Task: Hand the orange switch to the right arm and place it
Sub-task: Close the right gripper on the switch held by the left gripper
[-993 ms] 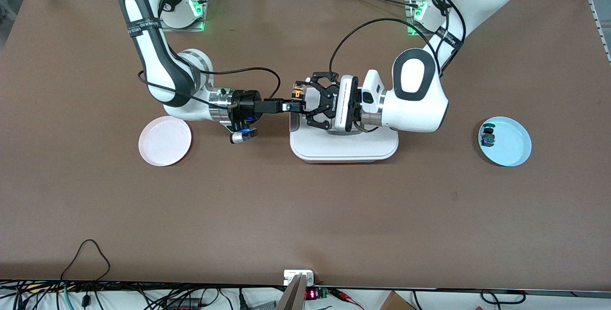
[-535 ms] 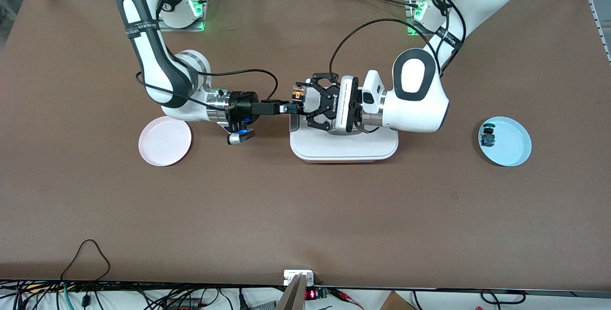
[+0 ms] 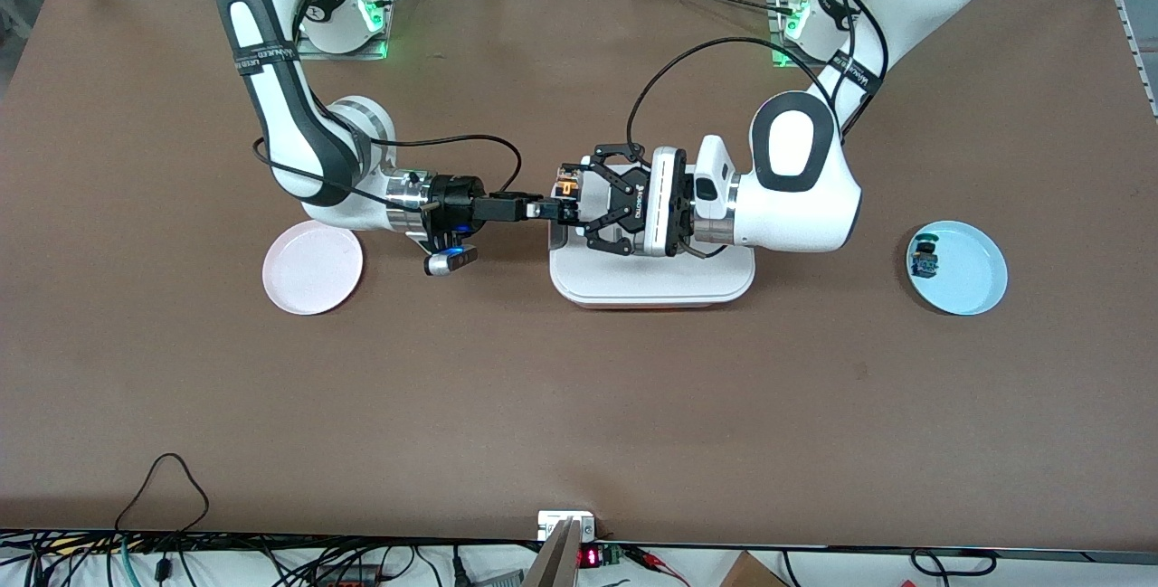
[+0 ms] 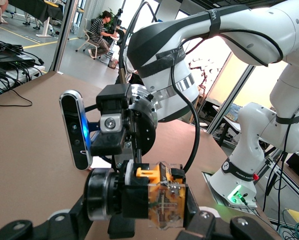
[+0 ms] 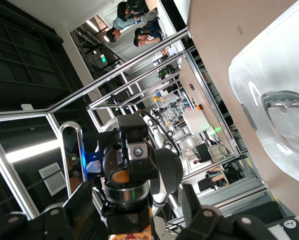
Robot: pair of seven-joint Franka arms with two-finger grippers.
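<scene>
Both claws meet over the middle tray's [image 3: 651, 284] edge; one plate [image 3: 312, 267] lies toward the right arm's end of the counter [image 3: 579, 406], another plate [image 3: 972, 284] toward the left arm's.
</scene>
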